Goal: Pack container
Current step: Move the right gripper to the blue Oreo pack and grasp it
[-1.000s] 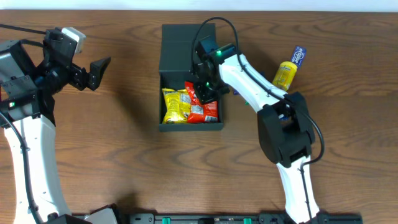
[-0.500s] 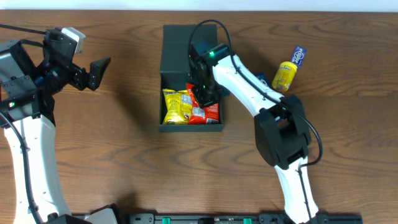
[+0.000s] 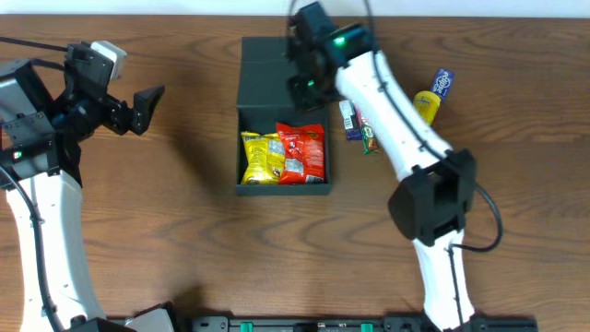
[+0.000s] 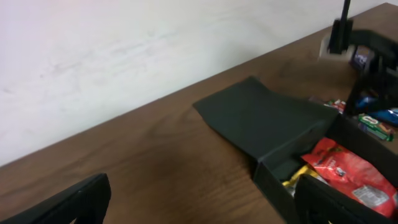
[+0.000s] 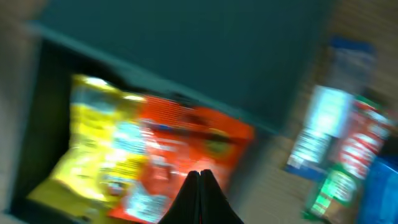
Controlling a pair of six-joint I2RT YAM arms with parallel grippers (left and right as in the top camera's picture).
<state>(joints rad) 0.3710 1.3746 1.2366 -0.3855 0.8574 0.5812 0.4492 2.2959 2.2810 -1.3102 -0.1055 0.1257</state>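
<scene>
Overhead: container (image 3: 281, 190) at table centre, lid (image 3: 265, 72) lying open and flat on far side; yellow packet (image 3: 261, 157) and red packet (image 3: 302, 152) inside. Right gripper (image 3: 304, 88) over lid. Left gripper (image 3: 147, 100) well left, empty.
Left wrist: fingers (image 4: 62, 202) spread wide.
Right wrist: blurred; fingers (image 5: 200, 186) pressed together, nothing held.

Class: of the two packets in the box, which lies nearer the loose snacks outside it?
The red packet; the yellow packet lies beyond it, farther from those loose snacks.

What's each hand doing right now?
Left hand: open, empty.
Right hand: closed, holding nothing.
</scene>
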